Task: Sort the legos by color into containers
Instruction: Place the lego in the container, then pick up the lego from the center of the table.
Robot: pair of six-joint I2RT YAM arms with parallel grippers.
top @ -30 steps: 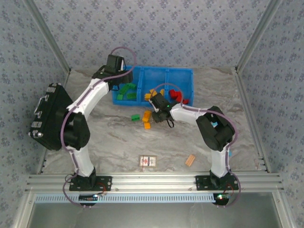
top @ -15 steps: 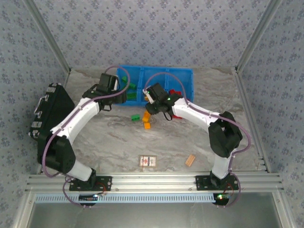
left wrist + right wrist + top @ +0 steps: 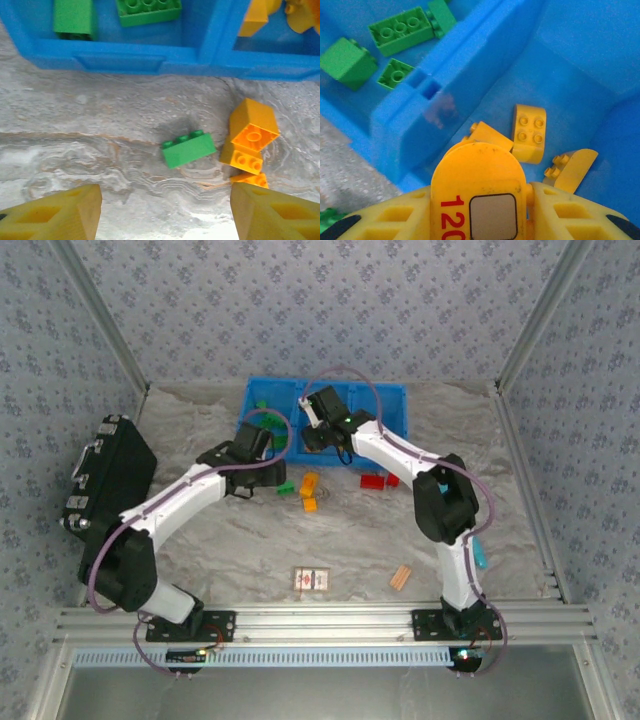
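While over bin [image 3: 560, 75] of yellows [image 3: 529, 132], right end effector [image 3: 480, 227] grasping yellow lego [image 3: 477, 172], left end effector [image 3: 162, 220] released

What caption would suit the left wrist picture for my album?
Open jaws hover over a green brick beside orange bricks, near the blue bins.

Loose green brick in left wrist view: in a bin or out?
Out. The green brick lies on the table, outside the bin wall, beside orange bricks.

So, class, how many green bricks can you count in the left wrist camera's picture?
3. Two green bricks lie in the blue bin; one lies on the table beside the orange bricks. More may sit beyond the frame.
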